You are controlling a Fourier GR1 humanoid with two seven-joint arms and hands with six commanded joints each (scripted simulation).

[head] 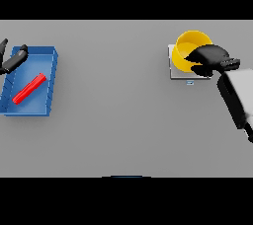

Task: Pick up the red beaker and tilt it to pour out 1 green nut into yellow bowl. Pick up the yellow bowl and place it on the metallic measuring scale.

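The yellow bowl (pixel 190 46) sits on the metallic scale (pixel 174 71) at the upper right. My right hand (pixel 212 58) is curled over the bowl's near right rim, its fingers wrapping the edge. Inside the blue tray (pixel 49 66) at the left, the red beaker (pixel 29 89) lies on its side. My left hand (pixel 14 60) hovers over the tray's upper left corner with its fingers straight, holding nothing. No green nut shows in this view.
The scale has a small display tab (pixel 190 83) on its near edge. My right forearm (pixel 237 95) slants in from the right side.
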